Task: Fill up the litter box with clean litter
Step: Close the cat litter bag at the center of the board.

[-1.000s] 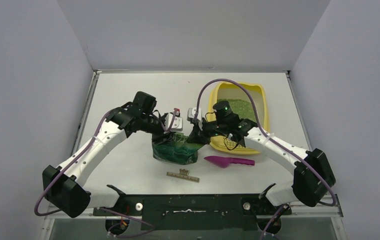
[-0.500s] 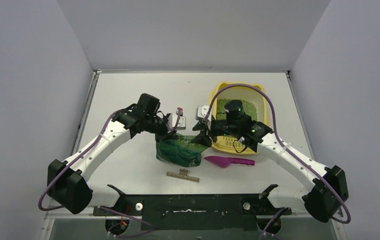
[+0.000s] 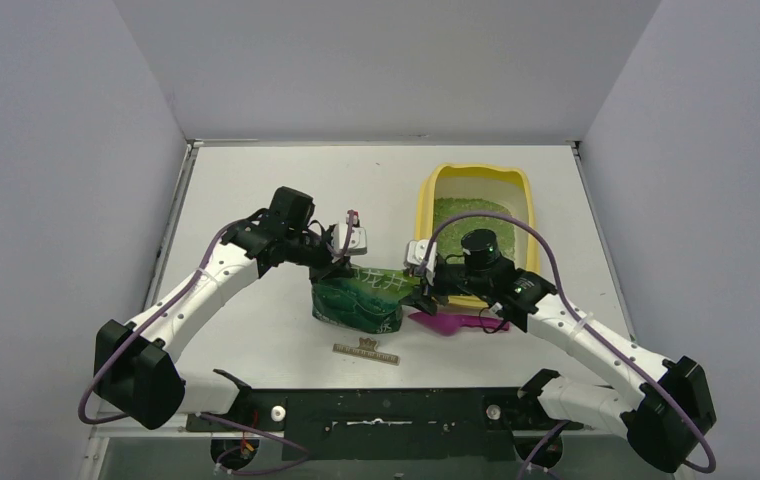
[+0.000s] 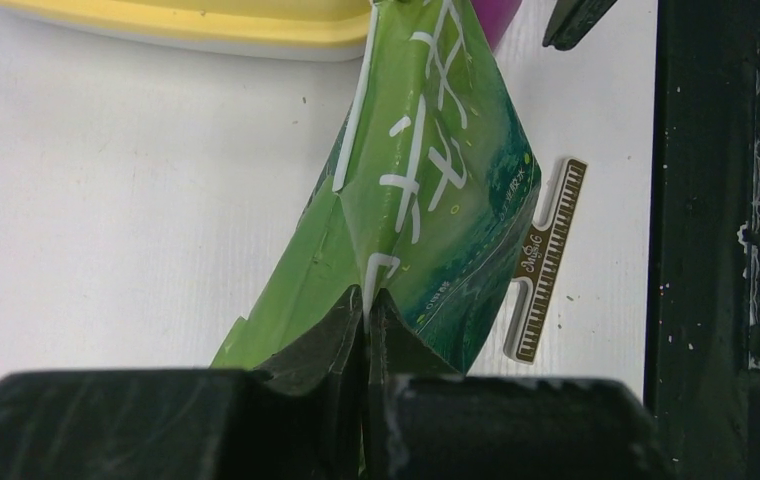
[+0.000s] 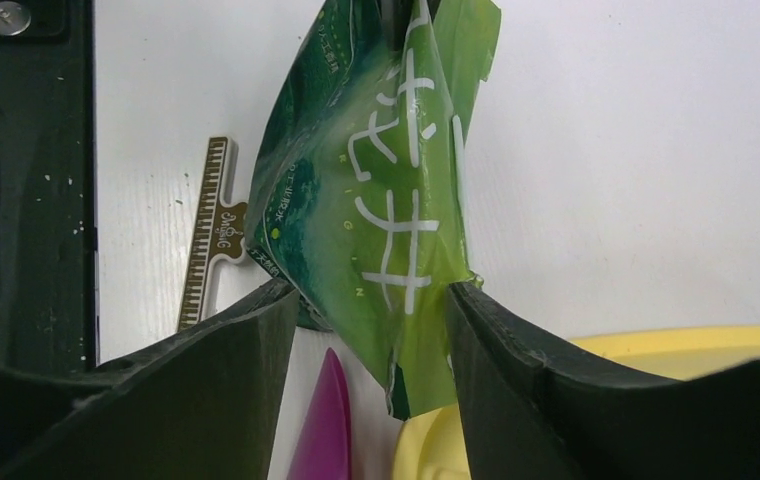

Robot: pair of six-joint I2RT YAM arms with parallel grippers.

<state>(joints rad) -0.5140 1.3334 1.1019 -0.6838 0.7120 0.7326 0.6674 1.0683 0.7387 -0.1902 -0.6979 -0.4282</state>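
Observation:
The pale yellow litter box [image 3: 479, 170] lies at the back right with light-green clean litter [image 3: 466, 213] spread inside it. A glossy green bag [image 3: 358, 297] stands in front of the box's near left corner. My left gripper [image 3: 343, 267] is shut on the bag's left top corner; in the left wrist view the jaws [image 4: 366, 305] pinch the bag [image 4: 426, 190] edge. My right gripper [image 3: 419, 285] is open at the bag's right top corner. In the right wrist view that bag [image 5: 386, 200] corner hangs loose between the spread fingers [image 5: 371, 300].
A magenta scoop [image 3: 456, 323] lies on the table just under my right gripper, beside the litter box's near end. A brown clip [image 3: 365, 352] lies in front of the bag. The black base rail [image 3: 376, 410] runs along the near edge.
My left gripper has shut on the bag's left corner. My right gripper has opened around the right corner.

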